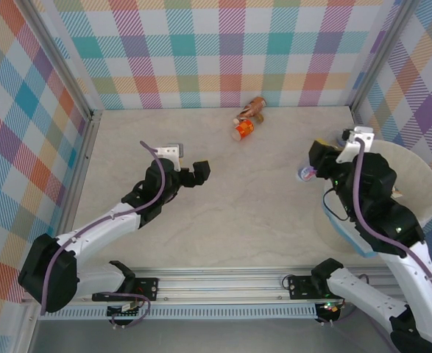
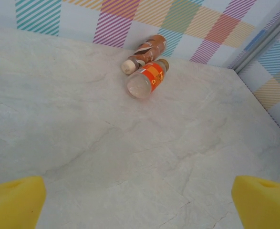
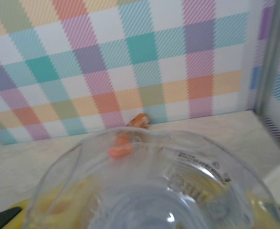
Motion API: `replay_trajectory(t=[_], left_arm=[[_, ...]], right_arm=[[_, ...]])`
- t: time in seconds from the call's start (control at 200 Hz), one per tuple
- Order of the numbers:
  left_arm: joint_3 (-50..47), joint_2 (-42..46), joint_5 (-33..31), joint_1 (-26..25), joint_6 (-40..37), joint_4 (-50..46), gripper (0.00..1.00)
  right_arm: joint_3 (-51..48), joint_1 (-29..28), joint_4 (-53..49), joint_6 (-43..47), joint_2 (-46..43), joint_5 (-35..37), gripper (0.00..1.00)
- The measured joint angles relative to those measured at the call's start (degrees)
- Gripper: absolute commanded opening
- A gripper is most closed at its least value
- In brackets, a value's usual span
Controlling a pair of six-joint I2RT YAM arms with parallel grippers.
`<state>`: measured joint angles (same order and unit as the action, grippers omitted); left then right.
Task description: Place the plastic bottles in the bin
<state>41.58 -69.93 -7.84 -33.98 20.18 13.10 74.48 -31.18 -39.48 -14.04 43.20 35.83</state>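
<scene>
Two loose bottles are lying on their sides on the table (image 1: 223, 213) by the far checked wall (image 1: 201, 59). The brown bottle (image 1: 257, 107) is lying closest to the wall, and the orange-labelled bottle (image 1: 243, 129) is lying just in front, touching it or nearly so. Left wrist view is showing the same pair: brown bottle (image 2: 147, 49) pointing its cream cap left, orange-labelled bottle (image 2: 147, 80) turning its clear base toward the camera.

Left gripper (image 1: 196, 174) is hovering mid-table, well apart from that pair, jaws standing wide apart and holding nothing. Its yellow pads (image 2: 13, 202) are sitting at both lower corners of the wrist view, with bare table between.

Right gripper (image 1: 315, 163) is clamping a clear bottle (image 1: 306, 173). Right wrist view is looking straight at that clear bottle (image 3: 154, 191), transparent base close up. It is hanging just beside the left rim of the bin (image 1: 422, 184); can't tell whether it's over the rim. The bin is standing at the table's right side, with the right arm crossing over it and a light blue band (image 1: 352, 243) showing low on its near side.
</scene>
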Motion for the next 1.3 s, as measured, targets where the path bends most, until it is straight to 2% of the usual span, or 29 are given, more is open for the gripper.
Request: replay_trajectory(t=[0.245,0.515,0.81,1.165,1.3], left_arm=[[0.00,-1.16,3.74,0.11,-0.07,0.79,1.00],[0.00,-1.33,4.39,0.11,-0.26,0.98,1.00],[0.00,-1.38,4.37,0.15,-0.48,0.96,1.00],[0.00,-1.38,4.31,0.24,-1.11,0.92,1.00],[0.00,-1.49,4.31,0.44,-1.36,0.94,1.00]], right_arm=[[0.37,4.17,-7.21,0.04,-2.29,6.99,0.48],[-0.96,8.04,-6.03,0.00,-3.21,9.70,0.48],[-3.45,15.41,-2.40,-0.52,-4.94,5.18,0.48],[-1.16,16.81,-1.75,1.38,-1.62,-1.97,0.42],[1.29,16.81,0.46,6.14,-0.22,0.09,0.42]])
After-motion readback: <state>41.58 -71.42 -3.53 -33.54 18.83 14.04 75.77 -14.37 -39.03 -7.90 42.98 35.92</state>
